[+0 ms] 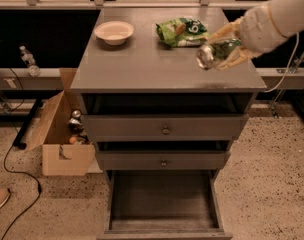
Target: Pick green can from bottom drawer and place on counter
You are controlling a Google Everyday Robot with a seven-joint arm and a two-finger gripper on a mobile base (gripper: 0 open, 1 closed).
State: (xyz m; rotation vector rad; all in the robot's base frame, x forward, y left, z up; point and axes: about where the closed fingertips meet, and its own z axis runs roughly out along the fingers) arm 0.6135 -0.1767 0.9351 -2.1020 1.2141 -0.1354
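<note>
So we've got the gripper (218,51) over at the 3 o'clock edge of the counter (142,64), fingers clamped around the can (208,56). The can is tipped on its side with a silver end pointing our way, and it's held clear above the top. The bag (182,31) sits at 11 o'clock from the can, the bowl (114,32) at 10 o'clock, and the bottom drawer (162,204) is pulled open at 6 o'clock.

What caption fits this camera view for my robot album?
The gripper holds the green can on its side above the counter, near its right edge, with the bottom drawer open below.
</note>
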